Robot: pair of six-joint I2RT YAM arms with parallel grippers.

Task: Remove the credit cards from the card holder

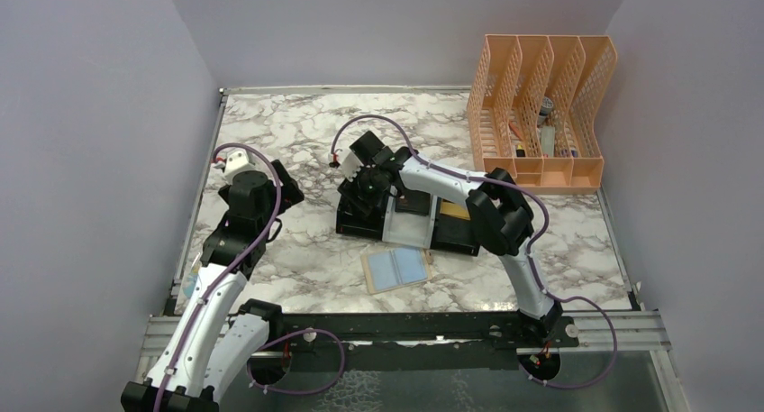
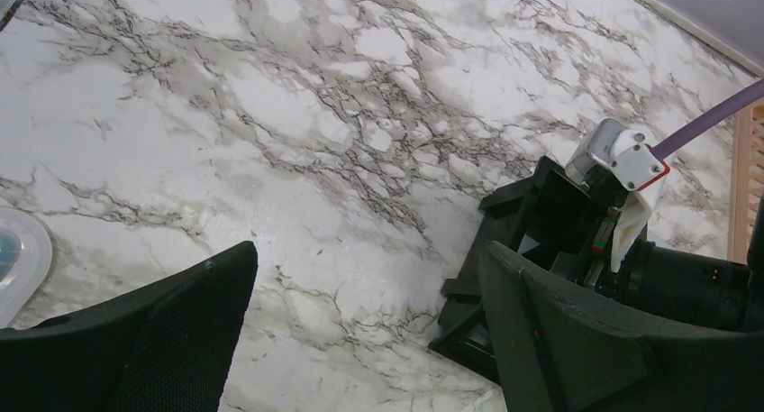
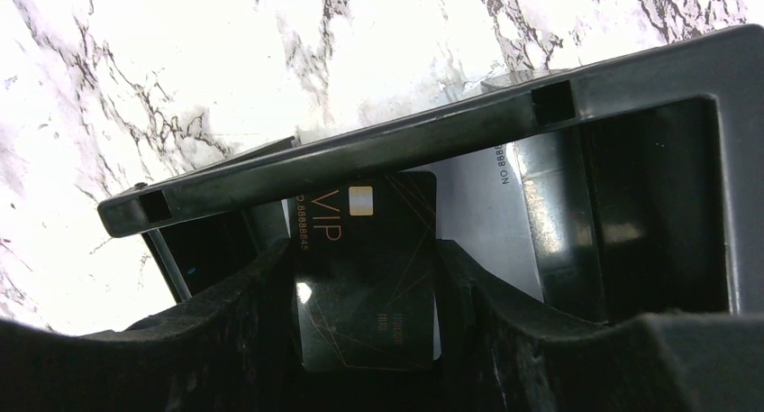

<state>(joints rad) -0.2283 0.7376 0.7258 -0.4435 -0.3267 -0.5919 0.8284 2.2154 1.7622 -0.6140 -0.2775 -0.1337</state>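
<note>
Right wrist view has the best look: the right pincer (image 3: 360, 254) is closed in on a dark grey card (image 3: 369, 295) with VIP printed on it, one finger against each long edge. The card hangs down inside a black bin (image 3: 360, 151), its top end tucked under the bin's rim. A silvery card (image 3: 477, 205) lies flat on the bin floor just behind it, partly covered. From the top camera that bin is the left one in a short row of bins in the middle of the desk (image 1: 297, 132), and something gold-ish, looks like the gold card (image 1: 453, 211), sits in the black bin at the right end of the row. The card holder (image 1: 396, 269) lies open and flat on the marble just in front of the bins, bluish pockets facing up, touching neither arm. The left pincer (image 2: 365, 259) hangs over bare marble off to the left, fingers spread wide with nothing between them. A peach file organizer (image 1: 541, 105) stands in the far right corner
</note>
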